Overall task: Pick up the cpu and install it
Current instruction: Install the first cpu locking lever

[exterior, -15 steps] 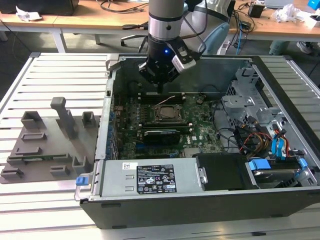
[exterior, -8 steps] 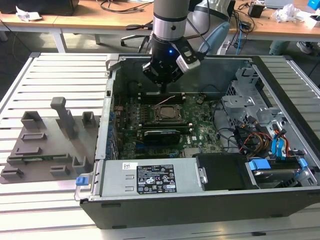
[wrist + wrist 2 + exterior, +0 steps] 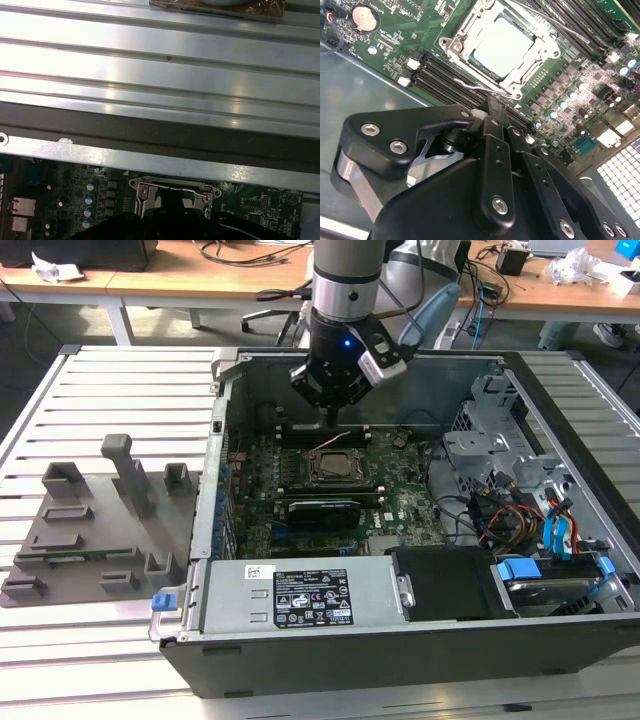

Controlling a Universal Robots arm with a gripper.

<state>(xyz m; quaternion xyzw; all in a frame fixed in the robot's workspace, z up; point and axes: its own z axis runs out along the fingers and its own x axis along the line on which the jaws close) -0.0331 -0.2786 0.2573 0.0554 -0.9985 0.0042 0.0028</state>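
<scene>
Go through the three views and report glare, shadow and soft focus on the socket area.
In the second wrist view, the cpu in its socket washes out pale under glare, while the gripper body is dark in the foreground. In the first wrist view, bright reflections streak the slatted metal table, and the socket frame sits dim. In the exterior view, the case interior is in shadow and the motherboard looks dim and soft.

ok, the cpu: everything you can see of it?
The cpu is a flat square chip with a pale silver-grey metal top, lying level inside the metal socket frame on the green motherboard. The frame's edges surround it. The gripper sits beside the socket and is not touching it.
</scene>
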